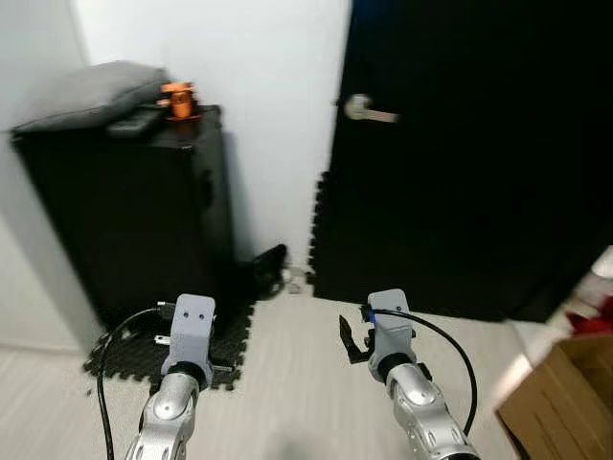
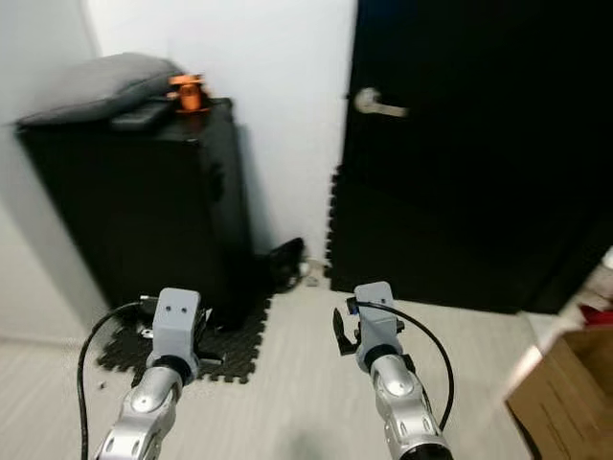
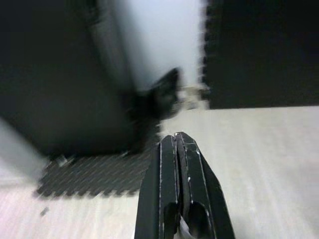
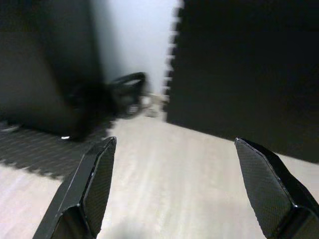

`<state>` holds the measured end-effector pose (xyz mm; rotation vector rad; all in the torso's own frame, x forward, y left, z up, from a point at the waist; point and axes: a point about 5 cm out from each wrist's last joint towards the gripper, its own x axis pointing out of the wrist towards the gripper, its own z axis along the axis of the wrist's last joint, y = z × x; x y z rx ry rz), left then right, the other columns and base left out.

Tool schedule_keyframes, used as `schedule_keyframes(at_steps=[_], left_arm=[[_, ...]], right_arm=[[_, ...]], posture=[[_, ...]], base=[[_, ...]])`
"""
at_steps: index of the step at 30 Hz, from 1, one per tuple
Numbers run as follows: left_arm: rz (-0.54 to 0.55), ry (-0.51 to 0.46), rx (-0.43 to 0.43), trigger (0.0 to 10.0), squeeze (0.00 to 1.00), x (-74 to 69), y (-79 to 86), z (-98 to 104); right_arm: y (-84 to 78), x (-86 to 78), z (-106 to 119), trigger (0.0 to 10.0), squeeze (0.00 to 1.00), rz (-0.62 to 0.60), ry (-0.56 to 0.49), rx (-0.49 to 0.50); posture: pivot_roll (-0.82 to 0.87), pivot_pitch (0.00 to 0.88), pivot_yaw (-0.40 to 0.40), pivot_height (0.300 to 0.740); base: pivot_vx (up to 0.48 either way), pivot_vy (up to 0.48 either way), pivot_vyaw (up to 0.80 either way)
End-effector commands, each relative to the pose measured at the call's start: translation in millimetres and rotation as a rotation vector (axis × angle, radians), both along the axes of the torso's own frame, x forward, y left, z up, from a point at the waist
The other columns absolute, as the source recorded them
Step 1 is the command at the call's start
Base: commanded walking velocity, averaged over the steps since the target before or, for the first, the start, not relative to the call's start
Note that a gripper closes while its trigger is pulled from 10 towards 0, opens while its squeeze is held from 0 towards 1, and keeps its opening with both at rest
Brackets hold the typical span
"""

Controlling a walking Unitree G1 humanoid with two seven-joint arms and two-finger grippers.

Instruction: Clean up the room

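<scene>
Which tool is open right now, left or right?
The right tool: its fingers stand wide apart, while the left tool has its fingers pressed together.

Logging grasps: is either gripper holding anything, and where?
Nothing is held. The left gripper is shut on nothing; the right gripper is open and empty.

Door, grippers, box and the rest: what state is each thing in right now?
Black door: shut, silver handle level.
Left gripper: shut, holding nothing.
Right gripper: open wide, holding nothing.
Cardboard box: open at the top.
Grey cushion: lying on top of the black cabinet.
Orange object: standing on the cabinet.
</scene>
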<state>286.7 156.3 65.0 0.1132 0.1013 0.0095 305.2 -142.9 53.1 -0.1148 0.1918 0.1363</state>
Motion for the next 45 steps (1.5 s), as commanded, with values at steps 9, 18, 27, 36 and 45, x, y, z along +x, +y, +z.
schedule_keyframes(at_steps=[9, 18, 27, 36, 45], left_arm=[[-0.006, 0.012, 0.009, 10.0, 0.0, -1.5, 0.6, -2.4], [-0.004, 0.013, 0.007, 10.0, 0.0, -0.9, 0.5, -2.2], [-0.004, 0.015, 0.008, 10.0, 0.0, -0.8, 1.3, -2.5], [-0.004, 0.023, 0.006, 10.0, 0.0, -1.8, 1.7, -4.0], [-0.003, 0.023, 0.005, 10.0, 0.0, -0.9, 1.3, -3.6]], right_arm=[[-1.1, -1.9, -5.1, 10.0, 0.0, -0.014, 0.026, 0.002], [-0.3, -0.7, -4.7, 10.0, 0.0, -0.012, 0.027, 0.001], [0.0, 0.3, -4.3, 10.0, 0.0, -0.012, 0.028, -0.002], [-0.4, 1.0, -4.1, 10.0, 0.0, -0.014, 0.029, -0.005], [-0.9, 1.4, -4.2, 10.0, 0.0, -0.014, 0.031, -0.008]], posture=[[0.0, 0.014, -0.026, 0.74], [0.01, 0.012, -0.029, 0.74], [0.01, 0.016, -0.028, 0.74], [0.01, 0.018, -0.027, 0.74], [0.0, 0.021, -0.029, 0.74]], base=[[0.0, 0.0, -0.8], [0.0, 0.0, -0.8], [0.0, 0.0, -0.8], [0.0, 0.0, -0.8], [0.0, 0.0, -0.8]])
